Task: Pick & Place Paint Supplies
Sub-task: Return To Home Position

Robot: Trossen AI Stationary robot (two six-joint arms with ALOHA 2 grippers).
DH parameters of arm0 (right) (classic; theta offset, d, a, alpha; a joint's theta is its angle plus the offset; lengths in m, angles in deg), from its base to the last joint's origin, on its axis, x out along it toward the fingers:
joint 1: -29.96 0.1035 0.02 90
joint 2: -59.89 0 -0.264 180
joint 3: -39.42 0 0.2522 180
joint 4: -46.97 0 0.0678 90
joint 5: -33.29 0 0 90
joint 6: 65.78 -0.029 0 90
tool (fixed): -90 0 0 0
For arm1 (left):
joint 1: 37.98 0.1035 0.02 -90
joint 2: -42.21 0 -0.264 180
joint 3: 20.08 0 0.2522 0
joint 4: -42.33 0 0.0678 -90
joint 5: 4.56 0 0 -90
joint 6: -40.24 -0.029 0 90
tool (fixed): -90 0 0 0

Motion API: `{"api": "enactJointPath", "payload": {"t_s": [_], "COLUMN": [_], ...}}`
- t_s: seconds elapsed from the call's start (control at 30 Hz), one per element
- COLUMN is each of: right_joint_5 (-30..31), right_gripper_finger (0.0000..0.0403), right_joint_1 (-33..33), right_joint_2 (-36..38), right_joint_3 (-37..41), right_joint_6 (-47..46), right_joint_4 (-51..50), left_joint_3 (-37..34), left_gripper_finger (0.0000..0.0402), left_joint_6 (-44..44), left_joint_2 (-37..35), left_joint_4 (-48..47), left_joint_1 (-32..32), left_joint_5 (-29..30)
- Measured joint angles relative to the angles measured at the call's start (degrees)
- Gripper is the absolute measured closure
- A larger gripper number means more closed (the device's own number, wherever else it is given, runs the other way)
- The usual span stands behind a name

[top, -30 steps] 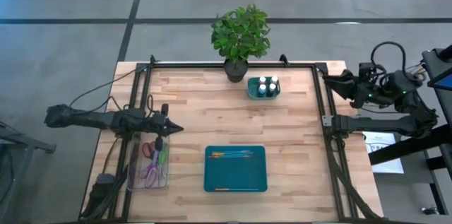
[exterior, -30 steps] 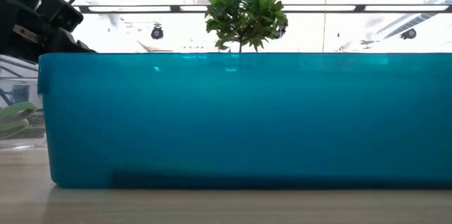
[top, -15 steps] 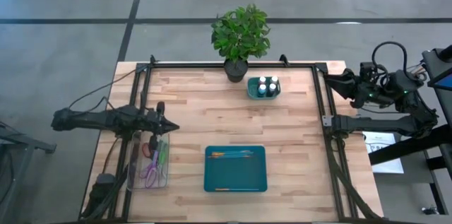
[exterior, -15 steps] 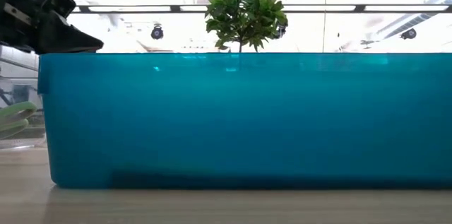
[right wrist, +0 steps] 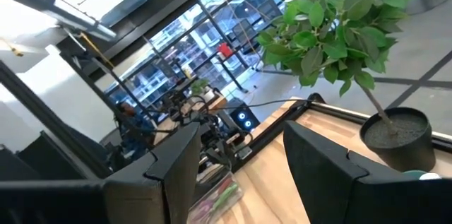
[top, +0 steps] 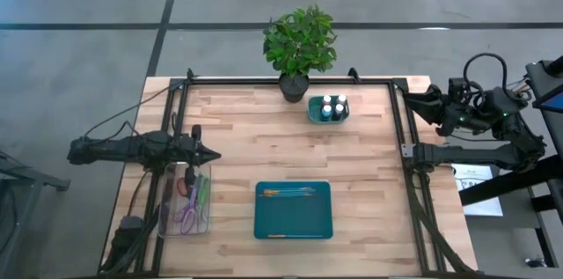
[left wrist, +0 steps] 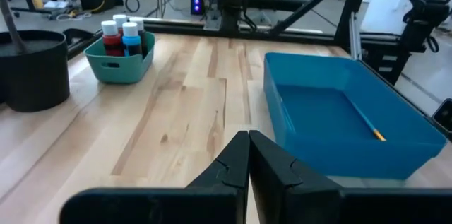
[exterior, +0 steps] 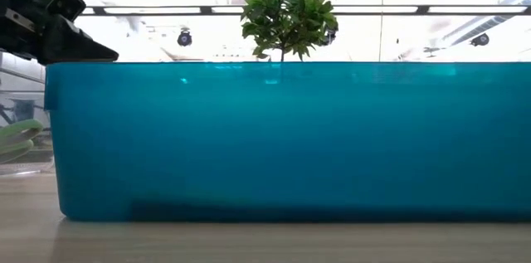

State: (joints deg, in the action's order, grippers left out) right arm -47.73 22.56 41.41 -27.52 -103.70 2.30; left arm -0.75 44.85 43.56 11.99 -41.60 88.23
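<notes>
Paint bottles (top: 332, 106) with white caps stand in a small teal bin (left wrist: 120, 65) at the far middle of the table. Thin brushes (top: 286, 193) lie in the blue tray (top: 293, 210) near the front; one orange-tipped brush (left wrist: 372, 129) shows in the left wrist view. My left gripper (top: 214, 157) hovers shut above the table's left part, pointing toward the tray, with nothing in it (left wrist: 248, 139). My right gripper (top: 415, 101) waits raised at the table's far right edge, open and empty (right wrist: 236, 160).
A potted plant (top: 299, 46) stands at the far edge beside the bin. A clear container (top: 186, 204) with scissors sits at the near left, below my left arm. The tray's wall (exterior: 290, 138) fills the low view. Bare wood lies between bin and tray.
My left gripper has drawn back a little toward the table's left edge and risen slightly, staying shut. Nothing on the table has moved.
</notes>
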Motion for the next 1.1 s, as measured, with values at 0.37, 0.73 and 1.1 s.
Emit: {"api": "enactJointPath", "payload": {"t_s": [0.37,0.73,1.1], "right_joint_5": [-1.5,-2.1,-22.6], "right_gripper_finger": [0.0203,0.0203,0.0203], "right_joint_1": [0.0,0.0,0.0], "right_joint_2": [-0.3,-0.8,8.3], "right_joint_3": [0.0,0.7,18.3], "right_joint_6": [10.2,25.7,25.4], "right_joint_4": [0.0,-4.8,8.6], "left_joint_3": [0.0,0.0,0.0], "left_gripper_finger": [0.0382,0.0382,0.0382], "left_joint_6": [-0.1,-0.1,-0.1], "left_joint_2": [0.0,0.0,0.0], "left_joint_4": [0.0,0.0,0.0], "left_joint_1": [0.0,0.0,0.0], "left_joint_5": [0.0,0.0,0.0]}}
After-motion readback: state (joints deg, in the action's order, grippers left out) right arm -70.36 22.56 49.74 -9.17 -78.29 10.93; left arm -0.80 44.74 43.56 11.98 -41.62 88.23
